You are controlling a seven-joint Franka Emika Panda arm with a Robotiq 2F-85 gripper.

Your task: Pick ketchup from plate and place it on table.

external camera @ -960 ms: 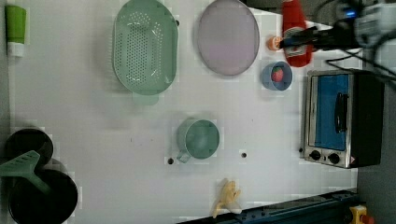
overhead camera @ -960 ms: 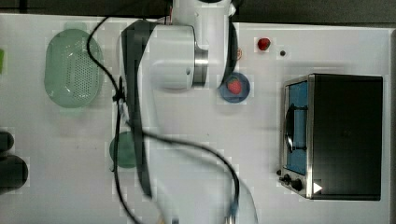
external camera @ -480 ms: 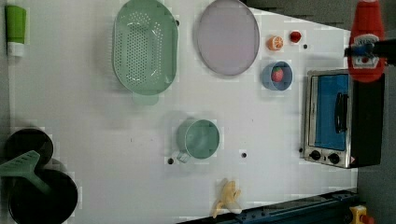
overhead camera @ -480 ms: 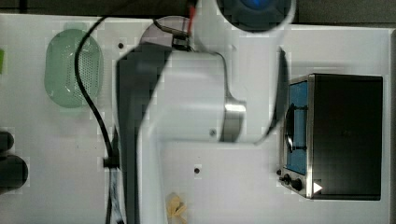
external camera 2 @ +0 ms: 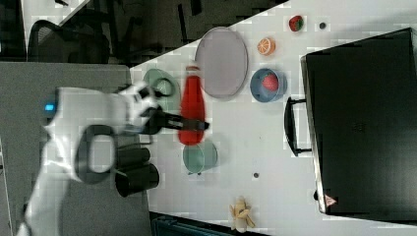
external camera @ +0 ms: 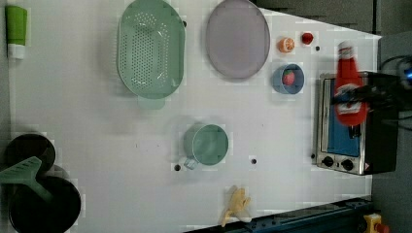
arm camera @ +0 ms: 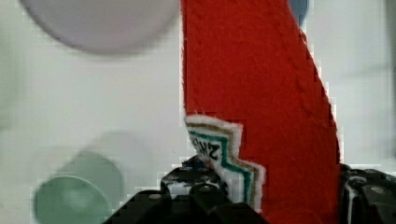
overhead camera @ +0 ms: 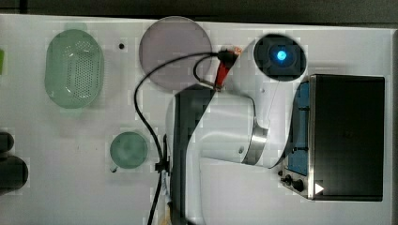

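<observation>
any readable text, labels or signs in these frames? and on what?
Ketchup label: dark letters show in the wrist view, upside down and cut off by the gripper; too partial to read.
Ketchup label in the left view: blurred, unreadable.
Oven: small red-and-white triangular sign at a corner in the right view; contents too small to read.
Oven in the top view: white triangle mark at a corner, no text.
Nothing else carries text.

Bright, even light with faint shadows on the table [external camera: 121, 145]; blocky pictures, and the wrist view's background is blurred.
</observation>
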